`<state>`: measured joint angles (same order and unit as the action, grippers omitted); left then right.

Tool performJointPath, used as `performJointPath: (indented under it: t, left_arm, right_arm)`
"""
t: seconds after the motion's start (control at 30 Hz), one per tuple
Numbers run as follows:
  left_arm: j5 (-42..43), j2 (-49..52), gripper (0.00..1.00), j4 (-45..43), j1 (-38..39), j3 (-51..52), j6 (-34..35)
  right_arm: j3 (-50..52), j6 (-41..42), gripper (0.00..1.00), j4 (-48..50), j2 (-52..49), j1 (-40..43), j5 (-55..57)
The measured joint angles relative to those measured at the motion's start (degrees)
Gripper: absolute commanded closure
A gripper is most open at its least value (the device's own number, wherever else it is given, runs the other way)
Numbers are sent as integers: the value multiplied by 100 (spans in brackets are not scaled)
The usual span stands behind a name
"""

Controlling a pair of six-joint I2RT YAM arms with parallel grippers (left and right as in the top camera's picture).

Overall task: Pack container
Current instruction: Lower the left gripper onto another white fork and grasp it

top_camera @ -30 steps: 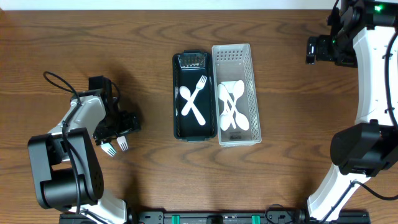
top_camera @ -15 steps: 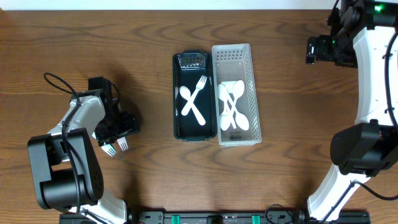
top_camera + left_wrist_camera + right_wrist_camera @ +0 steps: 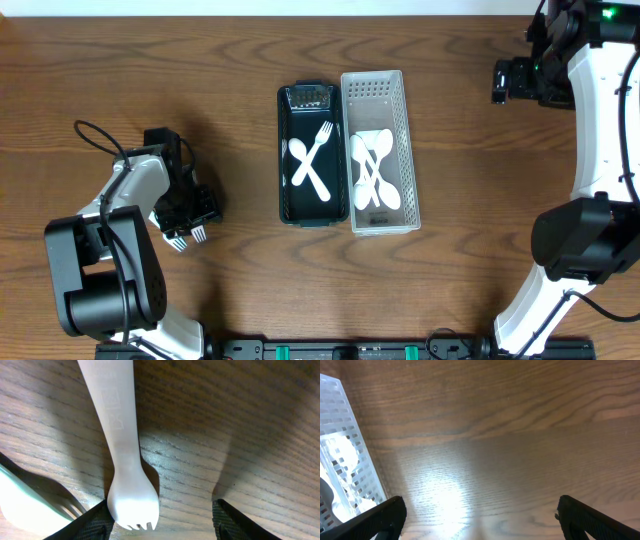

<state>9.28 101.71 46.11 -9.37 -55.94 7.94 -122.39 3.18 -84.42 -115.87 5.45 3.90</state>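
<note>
Fork pickup from the worktop (image 3: 235, 425)
Left fingers (image 3: 92, 527) stand open and empty; the fork (image 3: 122, 460) lies flat between them, head against one finger, a second fork (image 3: 30, 507) just outside. Centre on the neck before closing, excluding the second fork.

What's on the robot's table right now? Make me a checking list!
Surface: brown wooden table, bare grain.
Job's things: black tray holds a crossed fork and spoon; white basket holds spoons; two loose forks lie on the table.
Clutter: nothing seen.
End effectors: left end effector open astride one of the loose forks; right end effector open over bare wood.
Cables: black cable loops by the left arm.
Surroundings: black rail along the front edge.
</note>
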Motion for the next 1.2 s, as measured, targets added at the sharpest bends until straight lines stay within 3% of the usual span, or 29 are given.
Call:
performJointPath:
  t: [0.13,0.57,1.2]
  left_arm:
    - [-2,0,44,0,-2,2,22]
    - [26,-7,58,-155,0,11,81]
    - [-118,-15,57,-280,11,11,280]
  right_arm:
    - [0,0,1,-9,0,2,0]
    - [0,0,1,-105,0,11,2]
    - [0,0,1,-144,0,11,0]
